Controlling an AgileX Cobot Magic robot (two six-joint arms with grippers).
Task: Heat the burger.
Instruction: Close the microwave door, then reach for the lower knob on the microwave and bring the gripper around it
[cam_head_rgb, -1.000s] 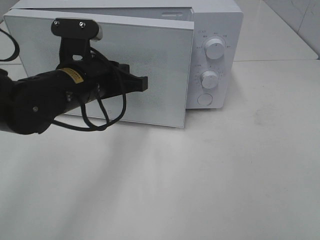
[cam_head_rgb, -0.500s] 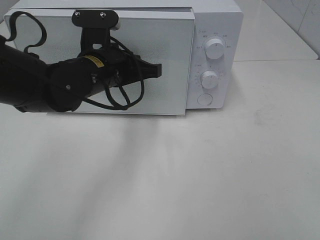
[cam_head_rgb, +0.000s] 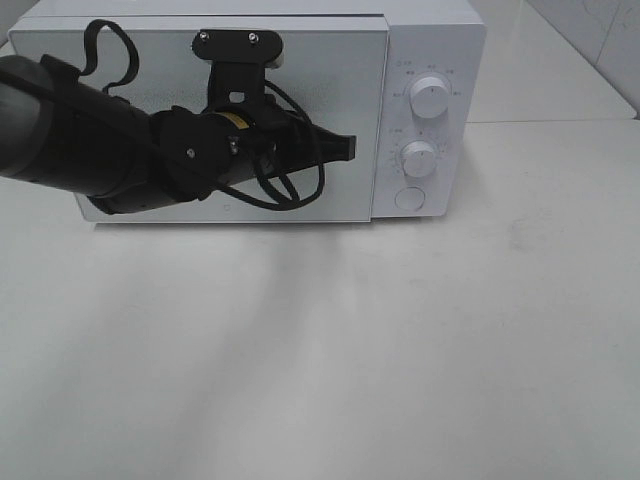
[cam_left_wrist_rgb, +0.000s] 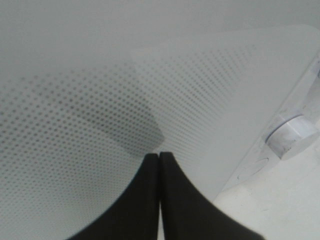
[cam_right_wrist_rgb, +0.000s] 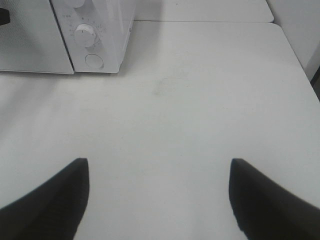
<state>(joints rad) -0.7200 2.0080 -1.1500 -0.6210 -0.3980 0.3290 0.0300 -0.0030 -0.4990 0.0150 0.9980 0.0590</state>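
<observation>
Against the microwave door (cam_head_rgb: 335, 70), which looked flush with the oven, the left gripper (cam_head_rgb: 348, 148) lay with its jaws clenched on nothing. No burger showed anywhere; I judged it hidden behind that door. The upper dial (cam_head_rgb: 429, 97) and lower dial (cam_head_rgb: 419, 159) sat just beside its tips. The right gripper (cam_right_wrist_rgb: 158, 162) hung spread wide and empty over the table (cam_right_wrist_rgb: 200, 100), well apart, so the left seemed nearer.

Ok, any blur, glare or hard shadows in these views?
Exterior high: sharp and evenly lit, only a soft shadow on the table. Left wrist: very close to the microwave door, so its dot pattern and the knob look soft; the shut left end effector casts a shadow on the door. Right wrist: table sharp, the open right end effector soft-edged. No glare.
</observation>
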